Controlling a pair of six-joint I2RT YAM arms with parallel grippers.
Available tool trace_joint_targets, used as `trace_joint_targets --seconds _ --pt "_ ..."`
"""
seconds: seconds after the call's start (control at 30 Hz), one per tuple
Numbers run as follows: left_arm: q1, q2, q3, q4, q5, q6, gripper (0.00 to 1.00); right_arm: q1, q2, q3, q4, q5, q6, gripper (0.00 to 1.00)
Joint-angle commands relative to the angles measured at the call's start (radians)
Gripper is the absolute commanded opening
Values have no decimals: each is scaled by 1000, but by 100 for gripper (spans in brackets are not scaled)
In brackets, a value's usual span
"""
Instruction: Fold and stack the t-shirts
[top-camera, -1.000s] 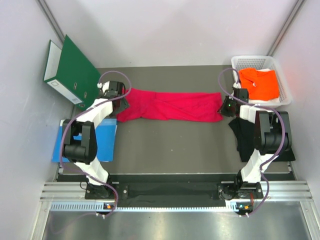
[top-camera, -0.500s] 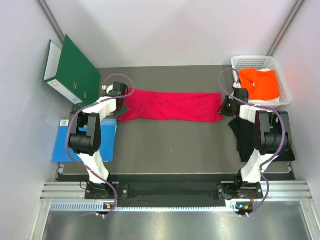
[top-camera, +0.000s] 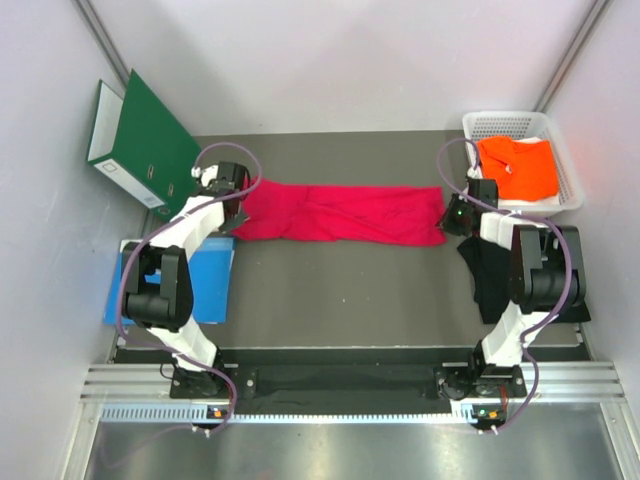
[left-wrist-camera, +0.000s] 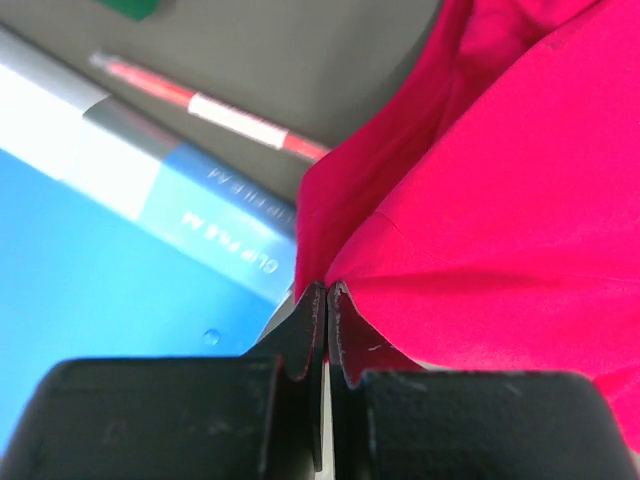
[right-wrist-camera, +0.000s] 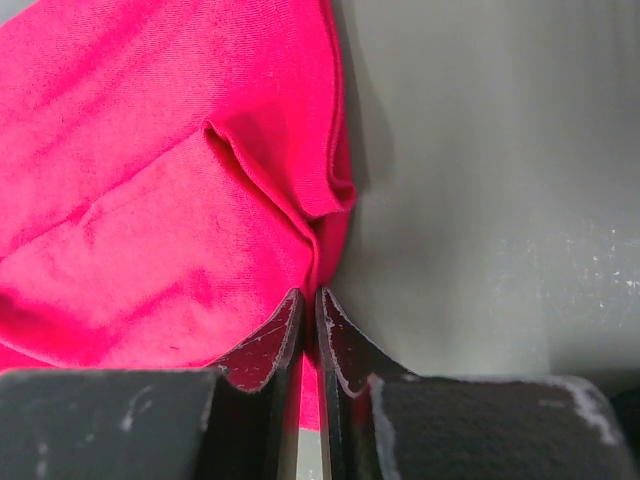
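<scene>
The crimson red t-shirt (top-camera: 340, 212) lies stretched in a long band across the back of the dark table. My left gripper (top-camera: 240, 207) is shut on its left end; in the left wrist view the fingertips (left-wrist-camera: 327, 290) pinch a fold of red cloth (left-wrist-camera: 500, 200). My right gripper (top-camera: 447, 216) is shut on the shirt's right end, its jaws (right-wrist-camera: 310, 297) nipping the red hem (right-wrist-camera: 150, 200). The black t-shirt (top-camera: 490, 278) lies at the right, partly under the right arm. The orange t-shirt (top-camera: 518, 168) sits in the white basket (top-camera: 572, 190).
A green binder (top-camera: 145, 140) leans on the left wall. A blue folder (top-camera: 205, 285) lies flat beside the left arm, its edge close to my left fingers (left-wrist-camera: 90, 300). A red pen (left-wrist-camera: 210, 105) rests on the table behind it. Grey walls close in on both sides.
My left gripper has closed on the red t-shirt's left end, and the left arm shifted slightly. The right gripper has kept its grip and place.
</scene>
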Motion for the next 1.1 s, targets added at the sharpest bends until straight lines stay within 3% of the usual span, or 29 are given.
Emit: trace_joint_targets --seconds 0.0,0.37,0.4,0.43,0.47,0.5,0.6,0.8,1.07 --pt "3 -29 -32 -103 -49 -24 0 0 -45 -2 -7 7 -7 8" --pt "8 31 -46 -224 -32 -44 0 2 -53 2 -24 11 -10 7" --pt "8 29 -44 -231 -26 -41 5 2 -53 -1 -26 13 -10 7" --pt "8 23 -43 -235 -20 -37 17 2 -54 -1 -29 13 -8 7" --pt "8 14 -43 -241 -12 -35 49 0 -54 -5 -30 8 -7 7" --pt "8 2 -46 -249 -8 -38 67 0 -57 -7 -33 5 -4 7" --pt "6 -93 -79 -210 38 -55 94 2 -69 -24 -49 -12 7 6" --pt "-4 -195 -101 -155 162 -27 98 2 -141 -97 -73 -50 53 4" --pt "-76 -3 -52 -94 204 -32 98 0 -312 -231 -125 -61 96 3"
